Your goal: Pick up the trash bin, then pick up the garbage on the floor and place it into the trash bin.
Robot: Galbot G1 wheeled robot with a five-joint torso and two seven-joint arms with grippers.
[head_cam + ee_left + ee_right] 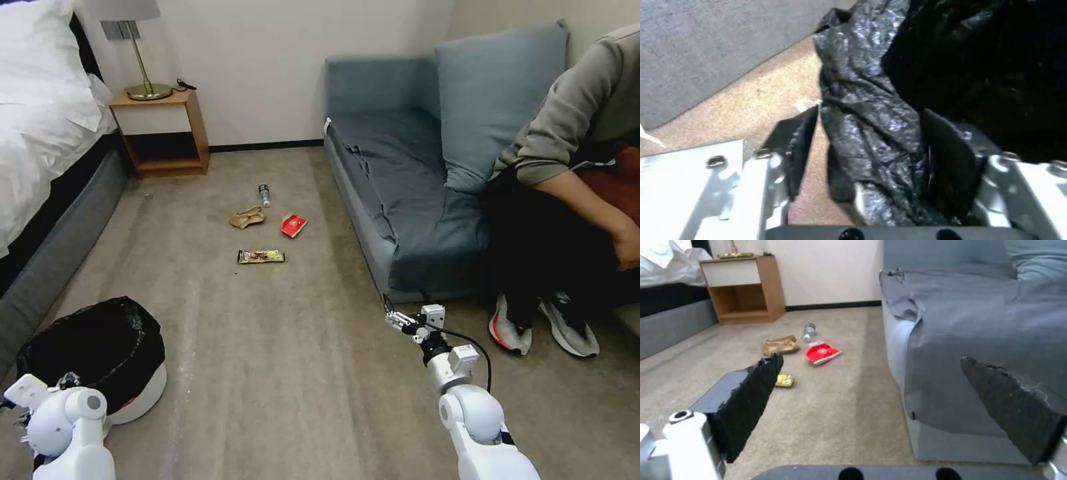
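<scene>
The left gripper (871, 150) is closing its jaws on the rim of the trash bin (143, 393), one dark finger outside and one inside, with a fold of the crinkled, glossy black plastic bag (862, 126) between them. The bin is small, round and white with a red mark low on its side; it sits on the carpet (267, 347) at the robot's near left, close to the grey base of the bed (53, 253), and the bag balloons over its top.

The right gripper (392, 319) hangs low over the carpet beside the front corner of the sofa (400, 220), its jaws spread wide with nothing between them; their black pads (753, 400) look rough and frayed at the edges.

The garbage lies well ahead on the short-pile beige carpet, in a loose cluster between bed and sofa. Nearest is the long gold-brown snack wrapper (261, 257), flat. Beyond it are the red-and-white packet (293, 225) and the crumpled tan paper bag (247, 217), with the small clear bottle (265, 195) lying on its side farthest off.

A wooden nightstand (160, 133) with a brass-based lamp (143, 67) stands against the wall. The sofa is draped in wrinkled blue-grey cloth.
</scene>
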